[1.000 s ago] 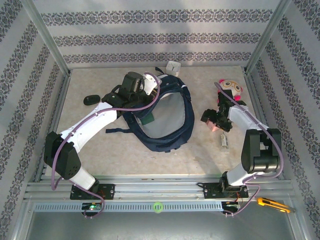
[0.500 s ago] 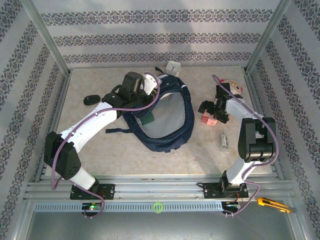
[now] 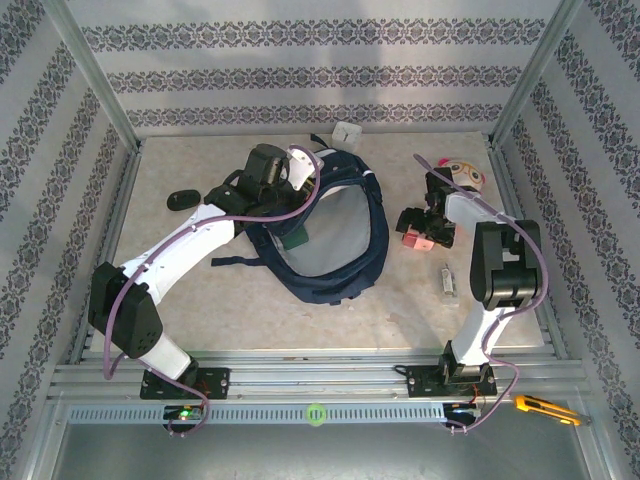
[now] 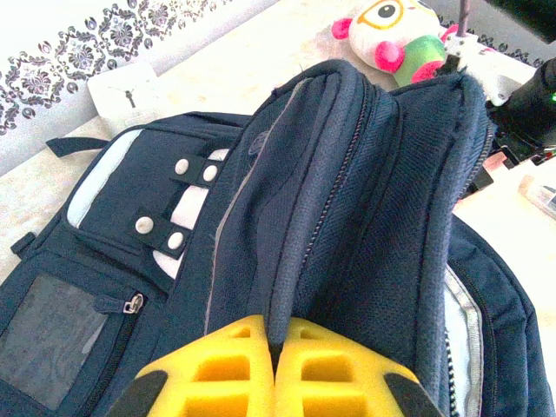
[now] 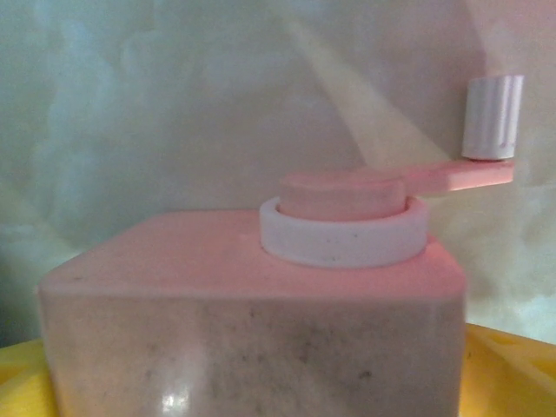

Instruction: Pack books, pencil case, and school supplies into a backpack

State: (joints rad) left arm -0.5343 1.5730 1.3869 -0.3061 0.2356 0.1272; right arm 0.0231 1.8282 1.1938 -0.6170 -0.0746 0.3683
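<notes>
Black oval object (image 3: 183,199): upper left of the table, unmoved.
Left gripper (image 3: 292,183): same place as a second ago, fingers (image 4: 217,369) pinched shut on the backpack's rim, holding the mouth up.
Backpack (image 3: 345,270): centre of the frame, gaping wide; shape unchanged.
Dark green book (image 3: 296,238): already inside, at the left of the opening.
Pencil sharpener (image 3: 410,240): now right of centre. Over the last second it has travelled up and left, toward the backpack.
Right gripper (image 3: 421,228): jaws spread wide around the pencil sharpener, carrying it; its arm has folded back.
Plush toy (image 3: 462,174): upper right, still partly covered.
Meaning: the sharpener is probably on its way into the opening.
</notes>
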